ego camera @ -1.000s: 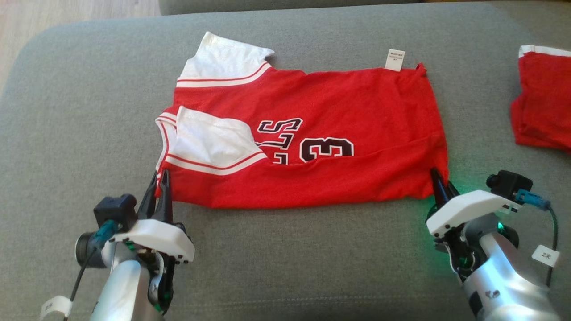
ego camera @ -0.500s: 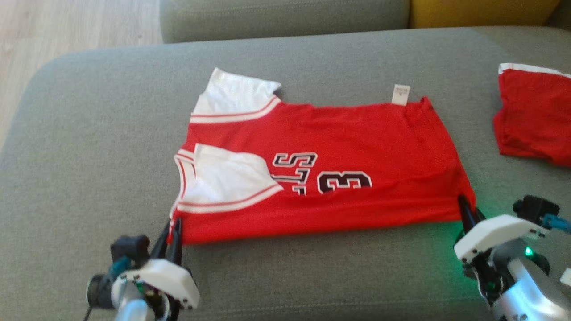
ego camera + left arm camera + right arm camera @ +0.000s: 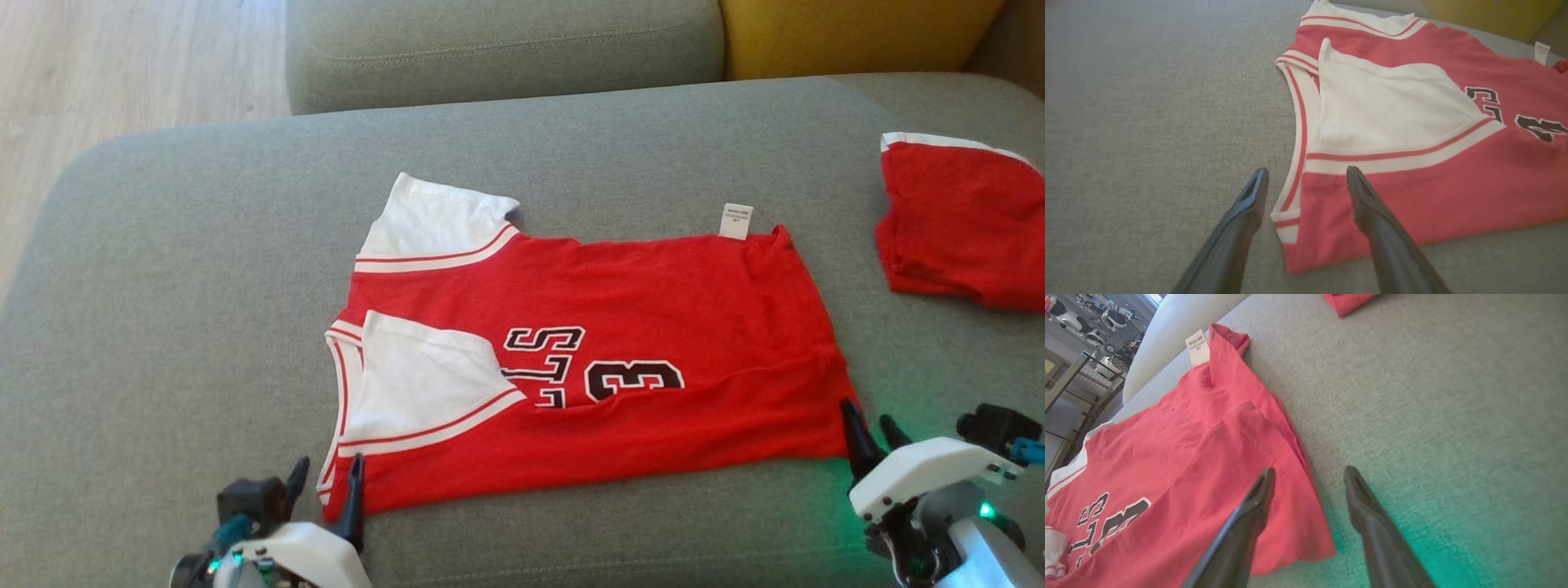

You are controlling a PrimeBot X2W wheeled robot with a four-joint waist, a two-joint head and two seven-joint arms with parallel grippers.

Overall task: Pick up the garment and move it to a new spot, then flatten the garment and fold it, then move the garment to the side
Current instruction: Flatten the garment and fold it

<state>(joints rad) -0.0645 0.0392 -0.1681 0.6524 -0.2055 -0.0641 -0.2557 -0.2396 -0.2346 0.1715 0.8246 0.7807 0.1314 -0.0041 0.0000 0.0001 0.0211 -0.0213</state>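
The garment [image 3: 620,310] is a red jersey with white sleeves and black lettering, lying folded lengthwise on the grey sofa seat [image 3: 163,286]. My left gripper [image 3: 326,482] stands open at its near left corner, one finger over the red cloth [image 3: 1412,196], the other over bare cushion; left gripper [image 3: 1306,179]. At the near right corner my right gripper [image 3: 869,429] is open too, its jaws astride the hem edge of the garment [image 3: 1208,449]; right gripper [image 3: 1310,477]. Neither gripper holds the cloth.
A second red garment [image 3: 963,220] lies at the seat's far right. Behind the seat are a grey back cushion [image 3: 498,49] and a yellow cushion [image 3: 857,33]. Wooden floor [image 3: 122,65] lies past the sofa's left end.
Both grippers were shut on the jersey's near corners and now stand open, having let go. The head camera has tilted, so the whole scene sits lower in the picture.
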